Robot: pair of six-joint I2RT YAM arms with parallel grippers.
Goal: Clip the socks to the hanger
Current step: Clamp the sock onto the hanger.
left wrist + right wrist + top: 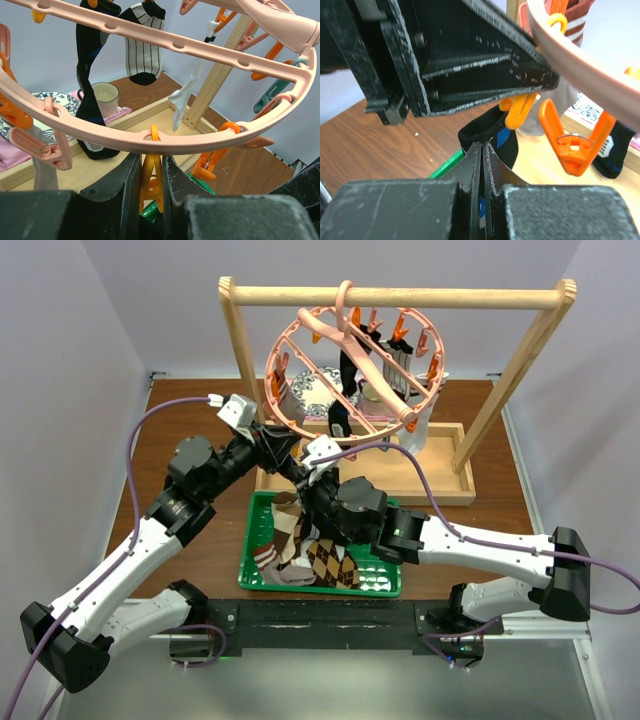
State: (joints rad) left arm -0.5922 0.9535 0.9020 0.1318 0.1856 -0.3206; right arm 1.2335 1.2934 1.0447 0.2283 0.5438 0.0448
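Hanger clip (151, 179) squeezed by raised left gripper (151, 162), right gripper (482, 148) beside it pinching black sock (493, 127)

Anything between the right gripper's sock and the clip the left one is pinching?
Nothing visible. The black sock in the right gripper sits just below the orange clip that the left gripper squeezes; a neighbouring clip hangs off to one side.
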